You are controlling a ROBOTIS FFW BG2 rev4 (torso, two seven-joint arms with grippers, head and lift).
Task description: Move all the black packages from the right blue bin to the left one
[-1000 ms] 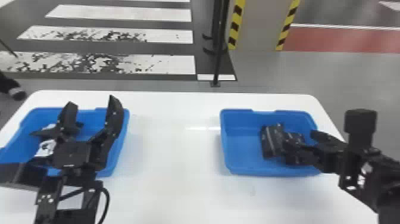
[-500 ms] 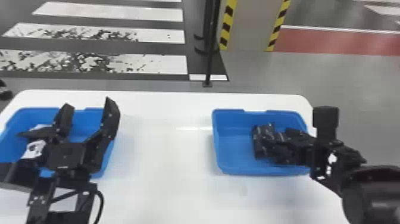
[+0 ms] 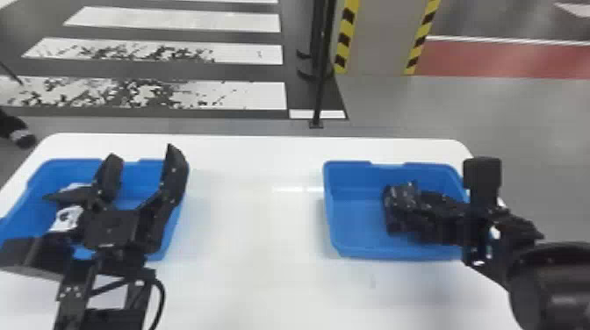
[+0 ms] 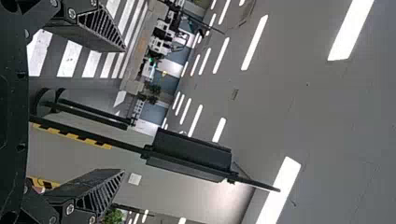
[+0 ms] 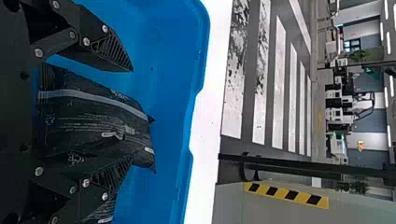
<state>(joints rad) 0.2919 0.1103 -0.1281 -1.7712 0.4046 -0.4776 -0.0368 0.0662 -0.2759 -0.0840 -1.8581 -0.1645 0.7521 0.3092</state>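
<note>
In the head view, my left gripper [image 3: 142,153] stands open above the left blue bin [image 3: 177,219]; its spread fingers also show in the left wrist view, with nothing between the gripper's tips [image 4: 124,110]. My right gripper [image 3: 439,215] is low inside the right blue bin [image 3: 351,210], at a black package [image 3: 400,199]. Seen from the right wrist, the right gripper [image 5: 132,115] is open around a black package [image 5: 93,112], one finger overlapping its side and a gap beside the other. Part of another black package [image 5: 105,212] lies beyond that finger.
A white and black item [image 3: 66,218] lies in the left bin, partly covered by the left arm. The white table [image 3: 254,228] extends between the two bins. A dark pole [image 3: 322,79] stands on the floor behind the table.
My right gripper has moved left, farther over the right bin and onto the packages. The left arm has kept its open pose. The head view has shifted slightly.
</note>
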